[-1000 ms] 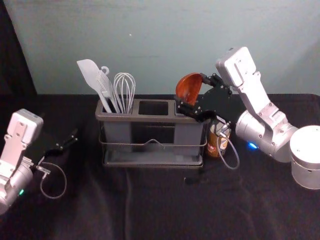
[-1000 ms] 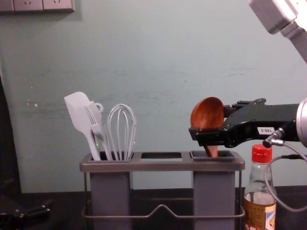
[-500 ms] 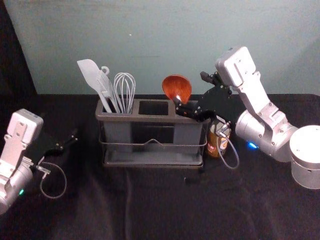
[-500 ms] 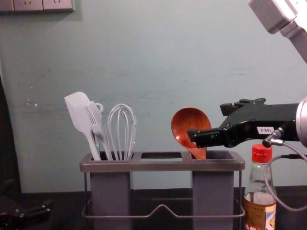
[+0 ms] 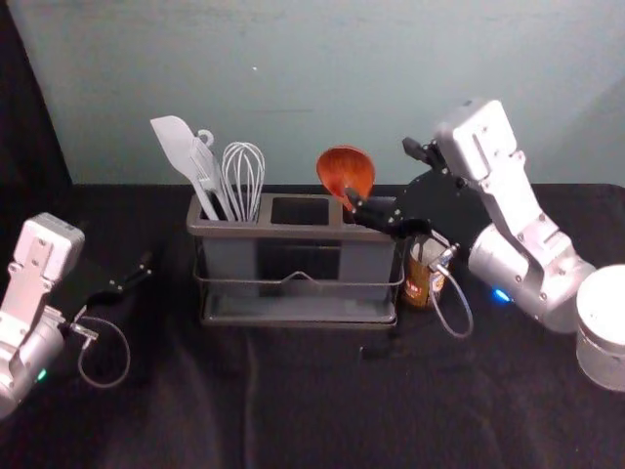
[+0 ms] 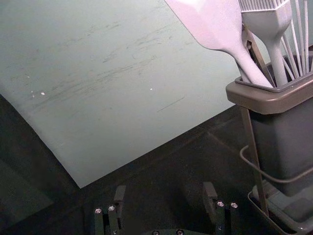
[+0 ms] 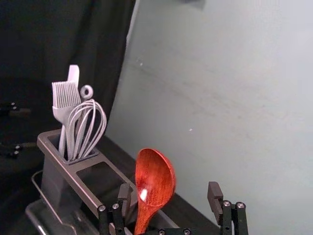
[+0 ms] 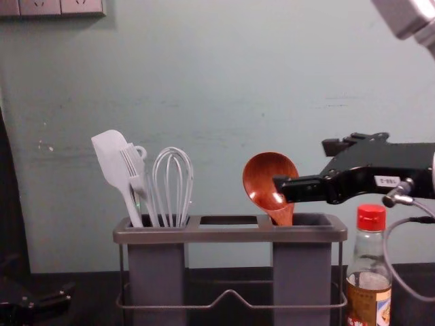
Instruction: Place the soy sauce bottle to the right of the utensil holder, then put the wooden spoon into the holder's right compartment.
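The wooden spoon [image 8: 266, 182] stands bowl-up in the right compartment of the utensil holder [image 8: 231, 236], leaning left. My right gripper [image 5: 383, 178], open, is over the holder's right end; one finger overlaps the spoon in the chest view. In the right wrist view the right gripper [image 7: 168, 198] has its fingers wide apart, the spoon [image 7: 152, 181] near one of them. The soy sauce bottle [image 8: 369, 272], red-capped, stands upright just right of the holder. My left gripper [image 5: 132, 277] is parked at the left, open in its wrist view [image 6: 164, 196].
The holder's left compartment carries a white spatula [image 5: 176, 145], a brush and a whisk [image 5: 243, 176]. A black cloth [image 5: 293, 401] covers the table, with a pale wall [image 5: 322, 78] behind. A small dark object [image 5: 375, 352] lies in front of the holder.
My right gripper has opened and let go of the spoon, which tipped left in its compartment. The right arm has since shifted a little to the right. The left arm has stayed still.
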Tool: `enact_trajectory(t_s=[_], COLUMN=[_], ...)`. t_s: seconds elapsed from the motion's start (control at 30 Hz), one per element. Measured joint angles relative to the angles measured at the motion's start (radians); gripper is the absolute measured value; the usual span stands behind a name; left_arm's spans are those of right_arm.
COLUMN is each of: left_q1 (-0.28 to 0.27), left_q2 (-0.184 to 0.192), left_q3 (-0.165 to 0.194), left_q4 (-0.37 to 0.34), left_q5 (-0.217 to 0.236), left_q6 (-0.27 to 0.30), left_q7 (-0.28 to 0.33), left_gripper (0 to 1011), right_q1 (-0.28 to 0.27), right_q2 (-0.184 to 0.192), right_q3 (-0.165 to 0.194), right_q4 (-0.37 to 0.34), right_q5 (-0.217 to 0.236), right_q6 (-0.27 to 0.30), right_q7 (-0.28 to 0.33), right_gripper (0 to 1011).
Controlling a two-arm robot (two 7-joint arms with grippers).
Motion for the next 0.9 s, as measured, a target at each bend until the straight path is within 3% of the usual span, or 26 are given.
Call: enact_trajectory(t_s=[0.2, 0.23, 0.3, 0.43, 0.47, 0.63, 0.67, 0.77, 0.9], left_q1=[0.0, 0.0, 0.0, 0.0, 0.0, 0.0, 0.0, 0.0, 0.0], left_q2=[0.0, 0.0, 0.0, 0.0, 0.0, 0.0, 0.0, 0.0, 0.0], left_q3=[0.0, 0.0, 0.0, 0.0, 0.0, 0.0, 0.0, 0.0, 0.0], left_q4=[0.0, 0.0, 0.0, 0.0, 0.0, 0.0, 0.0, 0.0, 0.0], left_q5=[0.0, 0.0, 0.0, 0.0, 0.0, 0.0, 0.0, 0.0, 0.0], left_q6=[0.0, 0.0, 0.0, 0.0, 0.0, 0.0, 0.0, 0.0, 0.0], left_q7=[0.0, 0.0, 0.0, 0.0, 0.0, 0.0, 0.0, 0.0, 0.0], left_gripper=[1012, 1011, 1011, 1011, 1011, 1011, 1011, 1011, 1011], right_q1=[-0.117, -0.117, -0.178, -0.235, -0.265, -0.35, -0.35, -0.388, -0.417], right_q2=[-0.003, -0.003, -0.003, -0.003, -0.004, -0.015, -0.015, -0.036, -0.062], right_q3=[0.04, 0.04, 0.06, 0.082, 0.09, 0.104, 0.104, 0.112, 0.121], right_q4=[-0.069, -0.069, -0.092, -0.104, -0.108, -0.095, -0.095, -0.064, -0.035], right_q5=[-0.035, -0.035, -0.05, -0.051, -0.057, -0.104, -0.104, -0.106, -0.093], right_q6=[-0.086, -0.086, -0.145, -0.222, -0.264, -0.388, -0.388, -0.464, -0.489], right_q7=[-0.075, -0.075, -0.108, -0.131, -0.146, -0.211, -0.211, -0.241, -0.252], right_gripper=[1004, 1004, 1004, 1004, 1004, 1004, 1004, 1004, 1004])
